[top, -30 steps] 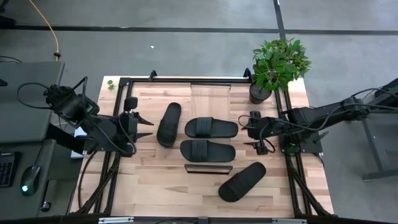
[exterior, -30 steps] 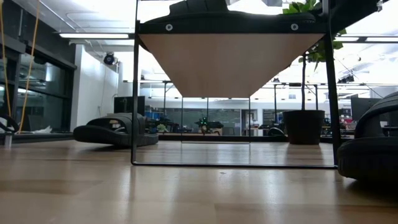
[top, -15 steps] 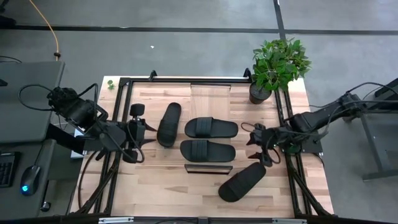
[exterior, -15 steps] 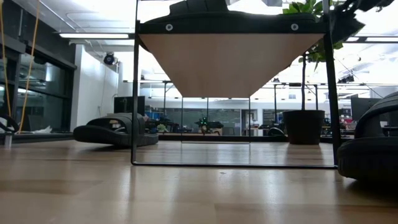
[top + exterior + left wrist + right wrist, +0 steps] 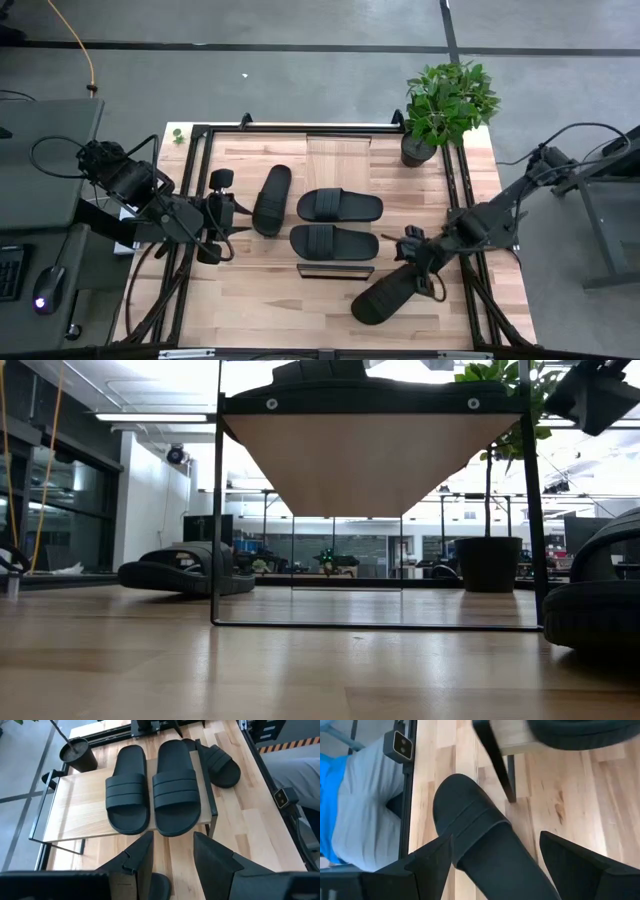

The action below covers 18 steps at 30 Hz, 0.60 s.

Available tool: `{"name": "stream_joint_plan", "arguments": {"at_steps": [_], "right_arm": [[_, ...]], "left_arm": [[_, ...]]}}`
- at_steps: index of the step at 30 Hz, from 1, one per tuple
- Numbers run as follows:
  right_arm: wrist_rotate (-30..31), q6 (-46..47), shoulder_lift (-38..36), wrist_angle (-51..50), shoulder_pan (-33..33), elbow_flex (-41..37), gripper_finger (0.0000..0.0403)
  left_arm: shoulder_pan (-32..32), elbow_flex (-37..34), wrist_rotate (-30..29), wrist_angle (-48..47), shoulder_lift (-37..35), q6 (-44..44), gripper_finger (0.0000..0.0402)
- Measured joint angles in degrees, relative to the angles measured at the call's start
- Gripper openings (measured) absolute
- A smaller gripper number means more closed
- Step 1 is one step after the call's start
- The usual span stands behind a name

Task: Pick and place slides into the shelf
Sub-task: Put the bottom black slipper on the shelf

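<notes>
Judged from how things lie, the task is half done: two slides sit side by side on the shelf at the table's centre, and two remain on the tabletop. One loose slide lies at nine o'clock of the shelf; the other lies at five o'clock. The right gripper hangs over that slide's upper end, fingers spread wide, holding nothing. The left gripper waits just beside the nine-o'clock slide, fingers partly apart and empty. A potted plant stands at one o'clock, clear of both.
</notes>
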Motion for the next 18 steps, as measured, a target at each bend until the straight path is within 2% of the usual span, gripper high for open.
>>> {"name": "stream_joint_plan", "arguments": {"at_steps": [7, 18], "right_arm": [[2.5, 3.5, 4.5, 1.2, 2.2, 0.0, 0.0287], [7.5, 9.4, 7.5, 1.3, 6.0, 0.0, 0.0287]], "left_arm": [[0.0, 0.0, 0.4, 0.0, 0.0, -2.1, 0.0124], [0.0, 0.0, 0.4, 0.0, 0.0, -2.7, 0.0124]]}}
